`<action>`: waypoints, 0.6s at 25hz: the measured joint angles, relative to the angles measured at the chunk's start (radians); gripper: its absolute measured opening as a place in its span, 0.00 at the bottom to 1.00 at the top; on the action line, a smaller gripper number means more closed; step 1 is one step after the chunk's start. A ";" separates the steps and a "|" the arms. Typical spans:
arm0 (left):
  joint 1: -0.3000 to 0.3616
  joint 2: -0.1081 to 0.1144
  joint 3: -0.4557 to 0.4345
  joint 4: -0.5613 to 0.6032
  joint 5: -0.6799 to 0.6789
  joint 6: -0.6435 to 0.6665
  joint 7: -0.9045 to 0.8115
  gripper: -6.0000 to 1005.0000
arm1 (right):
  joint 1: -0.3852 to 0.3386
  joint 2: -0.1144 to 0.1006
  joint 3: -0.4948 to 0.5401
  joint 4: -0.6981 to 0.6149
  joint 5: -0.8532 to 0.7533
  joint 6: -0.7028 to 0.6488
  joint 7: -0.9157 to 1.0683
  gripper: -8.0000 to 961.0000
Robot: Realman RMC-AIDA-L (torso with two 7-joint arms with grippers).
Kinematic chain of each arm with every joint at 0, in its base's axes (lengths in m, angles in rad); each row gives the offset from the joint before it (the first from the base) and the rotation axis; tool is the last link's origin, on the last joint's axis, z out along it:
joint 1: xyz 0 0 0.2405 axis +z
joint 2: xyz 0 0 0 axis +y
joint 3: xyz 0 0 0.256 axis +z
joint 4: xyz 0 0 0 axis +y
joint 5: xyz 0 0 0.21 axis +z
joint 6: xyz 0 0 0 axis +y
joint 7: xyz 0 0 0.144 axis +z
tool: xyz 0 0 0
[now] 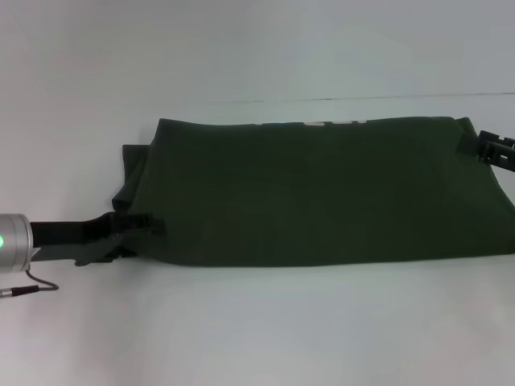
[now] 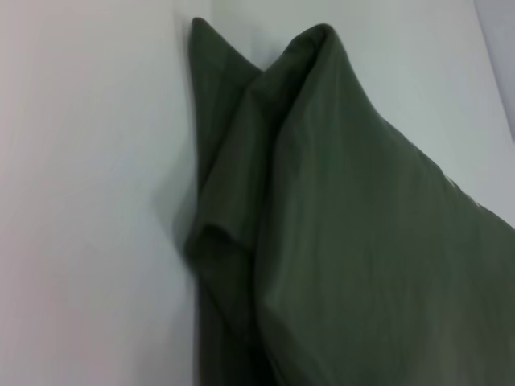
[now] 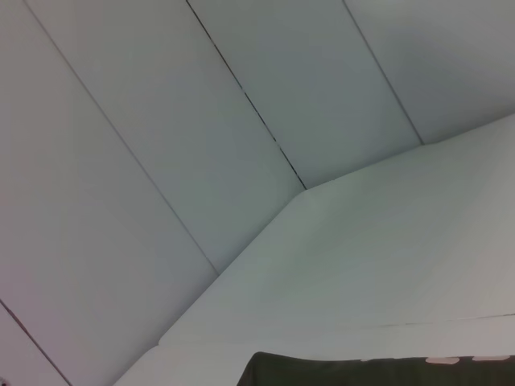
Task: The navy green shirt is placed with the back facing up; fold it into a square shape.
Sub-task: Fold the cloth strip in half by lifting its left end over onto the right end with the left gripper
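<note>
The navy green shirt (image 1: pixel 322 201) lies folded into a wide band across the white counter (image 1: pixel 257 338). The left pincer (image 1: pixel 135 229) reaches in slanting down from the left, open at the shirt's near-left corner. The right pincer (image 1: pixel 483 147) hovers open near its far-right corner.

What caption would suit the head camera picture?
Olive-green shirt folded into a band on the white table, left gripper and right gripper at its ends.

White table (image 1: pixel 257 338), folded navy green shirt (image 1: pixel 322 201) on it
</note>
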 joint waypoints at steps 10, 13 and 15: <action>-0.002 -0.004 0.000 0.015 -0.009 -0.008 0.033 0.82 | 0.001 0.000 0.000 0.001 -0.002 0.006 0.000 0.94; -0.003 -0.009 0.000 0.026 -0.008 -0.025 0.048 0.81 | 0.001 0.000 0.001 0.001 -0.001 0.007 0.000 0.94; -0.003 -0.010 0.000 0.029 -0.008 -0.042 0.060 0.80 | 0.002 0.000 0.002 0.001 0.000 0.009 0.000 0.94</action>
